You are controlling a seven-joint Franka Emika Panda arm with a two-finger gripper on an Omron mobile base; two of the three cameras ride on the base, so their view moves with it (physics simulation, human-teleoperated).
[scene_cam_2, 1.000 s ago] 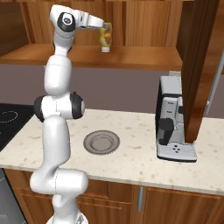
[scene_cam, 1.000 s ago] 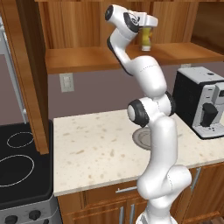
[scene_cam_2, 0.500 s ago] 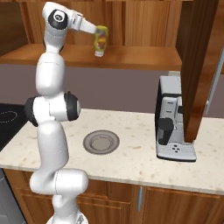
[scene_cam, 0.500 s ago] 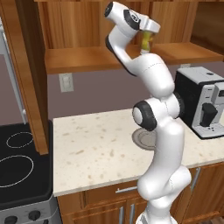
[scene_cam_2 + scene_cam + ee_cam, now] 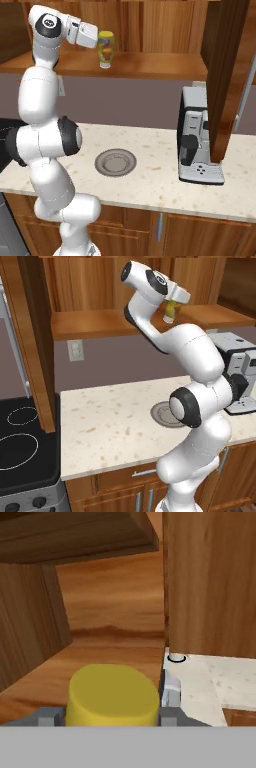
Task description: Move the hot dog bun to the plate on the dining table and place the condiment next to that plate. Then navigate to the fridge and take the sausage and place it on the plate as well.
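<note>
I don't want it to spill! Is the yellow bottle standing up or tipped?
Standing up: the yellow condiment bottle, white cap at the bottom, is held by the gripper.

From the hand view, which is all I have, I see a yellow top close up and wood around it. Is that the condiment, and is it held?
Observer: Yes. In the right base view the gripper is closed around the upper part of the condiment bottle, which hangs cap down just above the wooden shelf.
Operator: Is anything on the counter below it?
Observer: A round grey plate lies on the speckled counter, below the bottle and nearer the robot.
Operator: Anything else nearby?
Observer: A coffee machine stands on the counter right of the plate, against a wooden panel.
</note>
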